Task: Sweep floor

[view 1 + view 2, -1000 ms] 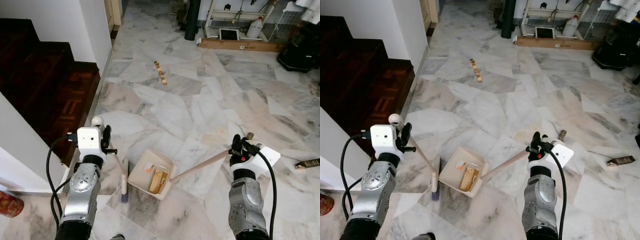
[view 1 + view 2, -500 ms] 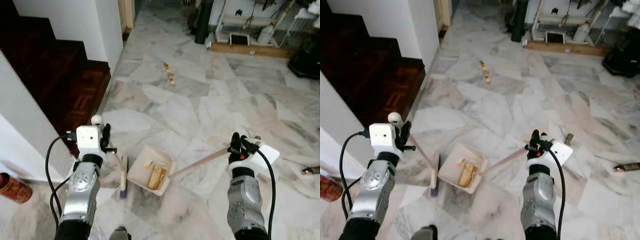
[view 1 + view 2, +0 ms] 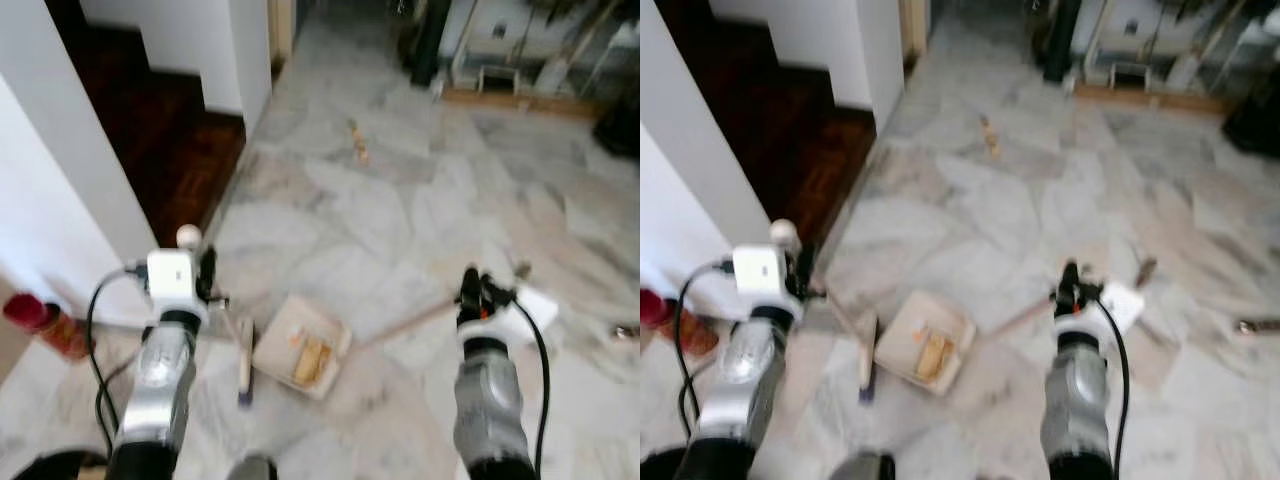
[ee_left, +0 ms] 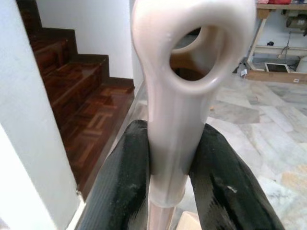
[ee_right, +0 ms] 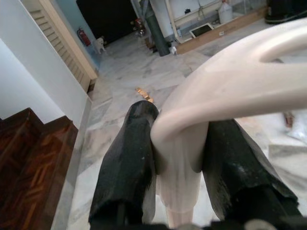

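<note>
Change: the whole view has swung and gone blurred against a second ago, bringing in a white wall corner and a red can (image 3: pixel 35 322) at the robot's left. That is the camera moving with the robot, not the things. Brush and dustpan sit the same beside each other.
Left hand: the left hand (image 3: pixel 207 292) is clenched on the pale handle of the brush (image 3: pixel 244 350), both black fingers (image 4: pixel 120 187) pressed to its sides below the hanging hole. The bristle end rests on the floor.
Right hand: the right hand (image 3: pixel 468 297) is clenched on the long handle of the dustpan (image 3: pixel 301 346), which slopes down to the pan lying flat on the marble.
Dustpan load: a yellowish lump and a small orange scrap lie inside the pan, just beside the brush head.
Floor: the marble floor (image 3: pixel 400 220) stretches ahead. A short row of small tan pieces (image 3: pixel 356 140) lies well apart from the pan, toward the far end.
Meaning for the task: one lot looks gathered. The tan pieces don't seem the next target, and the robot appears to be turning left, away from them, with both tools in tow.
Surroundings: dark wooden stairs (image 3: pixel 170 130) rise on the left. Shelving and a dark post stand at the far wall, too blurred to detail. A small dark thing (image 3: pixel 627 331) lies at the right edge.
In the way: the wall corner and the red can crowd the left side.
</note>
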Tool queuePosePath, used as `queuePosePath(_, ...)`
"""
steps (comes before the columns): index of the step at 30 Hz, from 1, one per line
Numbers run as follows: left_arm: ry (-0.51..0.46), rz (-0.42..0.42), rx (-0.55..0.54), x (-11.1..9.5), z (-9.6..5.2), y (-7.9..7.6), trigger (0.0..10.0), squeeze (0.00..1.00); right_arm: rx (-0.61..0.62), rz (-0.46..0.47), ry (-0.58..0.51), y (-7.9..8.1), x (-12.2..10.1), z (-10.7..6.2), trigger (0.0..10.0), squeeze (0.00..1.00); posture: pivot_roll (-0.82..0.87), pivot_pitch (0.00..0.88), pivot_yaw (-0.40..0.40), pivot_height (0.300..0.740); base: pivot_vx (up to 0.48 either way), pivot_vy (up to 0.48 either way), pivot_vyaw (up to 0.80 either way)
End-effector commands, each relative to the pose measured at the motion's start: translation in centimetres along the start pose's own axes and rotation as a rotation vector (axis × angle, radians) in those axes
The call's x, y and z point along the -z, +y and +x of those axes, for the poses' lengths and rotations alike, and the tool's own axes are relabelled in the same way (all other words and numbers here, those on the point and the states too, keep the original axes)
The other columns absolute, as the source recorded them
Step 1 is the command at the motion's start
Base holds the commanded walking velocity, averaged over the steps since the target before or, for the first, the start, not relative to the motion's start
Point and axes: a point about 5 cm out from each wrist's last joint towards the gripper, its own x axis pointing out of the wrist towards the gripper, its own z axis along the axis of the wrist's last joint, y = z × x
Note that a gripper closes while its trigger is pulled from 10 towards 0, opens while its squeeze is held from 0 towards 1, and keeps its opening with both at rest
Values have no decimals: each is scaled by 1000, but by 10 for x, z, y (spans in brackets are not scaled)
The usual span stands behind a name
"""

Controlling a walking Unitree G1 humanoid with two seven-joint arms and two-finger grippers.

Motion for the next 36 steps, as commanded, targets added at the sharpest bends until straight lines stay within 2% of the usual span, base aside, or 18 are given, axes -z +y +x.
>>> queuePosePath(1, -42, -17, 18, -8, 3, -7, 10000, 0, -15, 30, -42, 5, -9, 4, 10000, 0, 155, 114, -53, 740, -281, 0, 0)
queuePosePath(8, -42, -19, 17, -8, 3, -7, 10000, 0, -14, 23, -41, 5, -9, 5, 10000, 0, 153, 117, -56, 740, -284, 0, 0)
queuePosePath(36, -44, -23, 17, -8, 3, -7, 10000, 0, -12, 18, -35, 4, -9, 6, 10000, 0, 156, 119, -58, 740, -284, 0, 583)
